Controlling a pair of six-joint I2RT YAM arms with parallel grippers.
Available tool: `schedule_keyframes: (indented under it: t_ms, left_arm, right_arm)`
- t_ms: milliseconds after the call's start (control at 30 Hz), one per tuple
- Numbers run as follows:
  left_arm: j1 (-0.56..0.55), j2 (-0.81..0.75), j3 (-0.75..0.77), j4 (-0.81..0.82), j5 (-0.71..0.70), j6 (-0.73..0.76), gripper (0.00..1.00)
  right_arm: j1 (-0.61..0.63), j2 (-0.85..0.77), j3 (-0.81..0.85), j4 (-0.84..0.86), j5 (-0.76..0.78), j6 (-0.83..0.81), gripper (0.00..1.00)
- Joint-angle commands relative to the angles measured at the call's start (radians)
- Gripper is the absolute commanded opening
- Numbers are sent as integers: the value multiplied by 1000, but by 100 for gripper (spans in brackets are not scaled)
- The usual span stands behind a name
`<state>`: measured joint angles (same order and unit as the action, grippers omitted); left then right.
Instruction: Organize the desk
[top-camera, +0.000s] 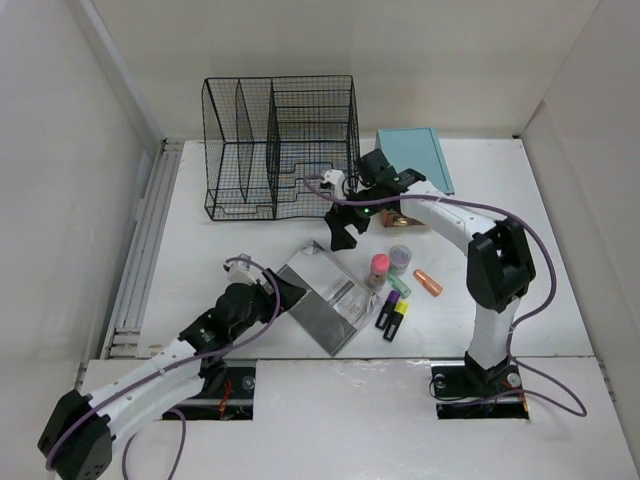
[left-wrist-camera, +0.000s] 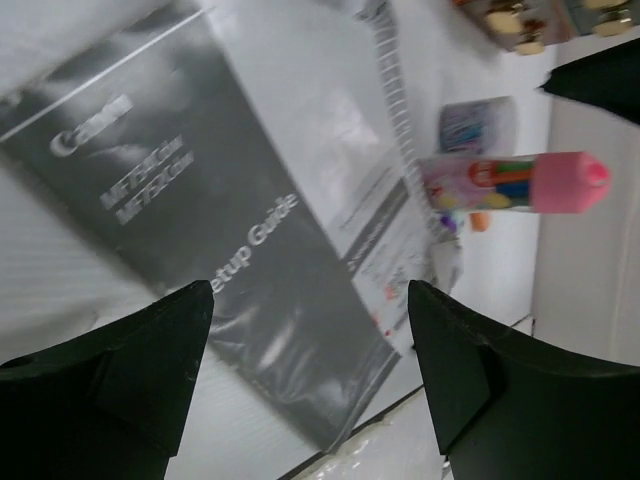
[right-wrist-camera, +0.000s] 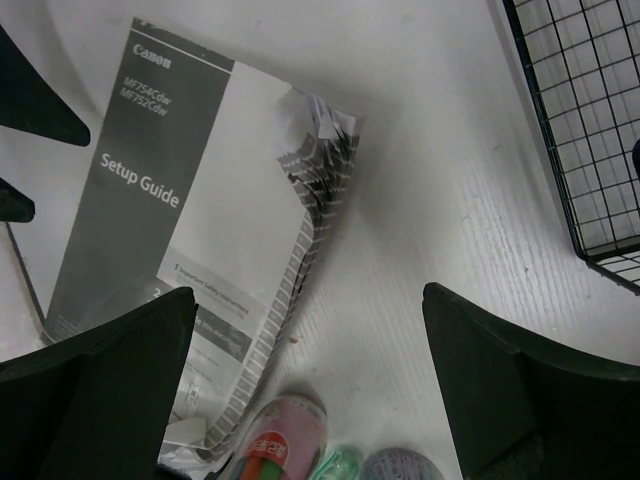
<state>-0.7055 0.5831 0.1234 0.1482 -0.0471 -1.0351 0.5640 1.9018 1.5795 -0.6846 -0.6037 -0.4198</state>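
While both arms hover over the matte-white desk (top-camera: 190, 250), which lies flat and fixed beneath everything, the left gripper (top-camera: 290, 290) stands wide and empty at the left corner of a glossy grey-and-white setup-guide booklet (top-camera: 325, 300), and the right gripper (top-camera: 340, 232) gapes empty above its far corner. Looks thin, floppy, slick: pinch that curled far corner, I'd say. A pink-capped tube (top-camera: 379, 267) and markers (top-camera: 393, 315) crowd its right edge; the black wire-mesh rack (top-camera: 280, 140) stands behind.

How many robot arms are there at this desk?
2. The left arm reaches from the near-left edge of the desk toward the booklet; the right arm rises at the near-right and bends over toward the wire rack. None seems hidden.
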Motion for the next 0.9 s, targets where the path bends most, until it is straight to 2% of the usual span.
schedule_keyframes:
  t_ms: [0,200,467,867]
  left_arm:
    - [-8,20,-14,119,9,-52,76]
    - [-8,40,-25,119,-26,-52,76]
    - [-17,70,-25,108,-5,-43,77]
    - [-17,40,79,-176,26,-34,78]
  right_arm:
    - [16,0,-22,89,34,-2,100]
    - [25,48,-85,138,71,26,100]
    - [25,111,-147,181,52,49,100]
    - [34,154,-147,152,-53,49,100]
